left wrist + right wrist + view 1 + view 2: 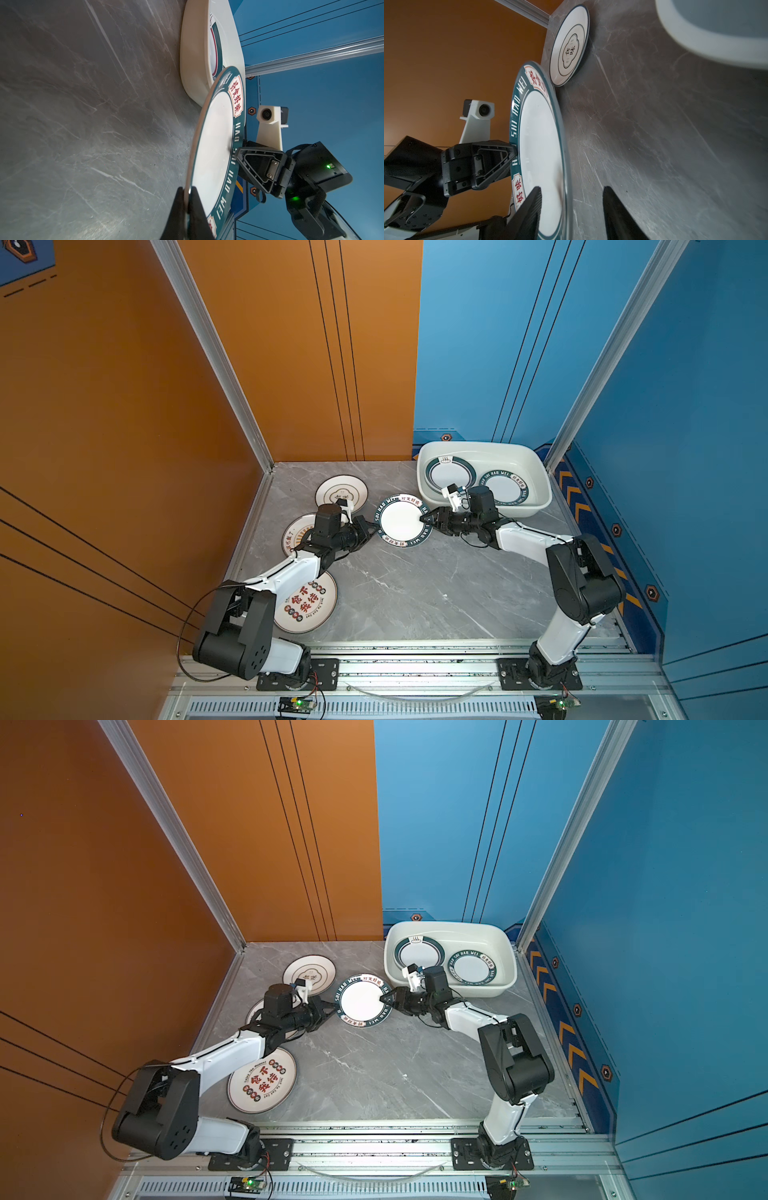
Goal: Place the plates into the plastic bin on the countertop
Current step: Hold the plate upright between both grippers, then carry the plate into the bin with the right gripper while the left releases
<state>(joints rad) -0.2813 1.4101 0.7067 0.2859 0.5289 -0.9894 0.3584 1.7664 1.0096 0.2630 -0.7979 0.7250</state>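
Over the worktop (395,593), left claw (375,530) pinches a green-rimmed plate (401,524); spread right claw (426,519) (nearer the plastic bin (482,444)) straddles its opposite rim.

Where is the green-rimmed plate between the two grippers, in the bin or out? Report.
Out: the round white green-lettered plate is held beside the white plastic bin, left gripper's jaws shut on its rim.
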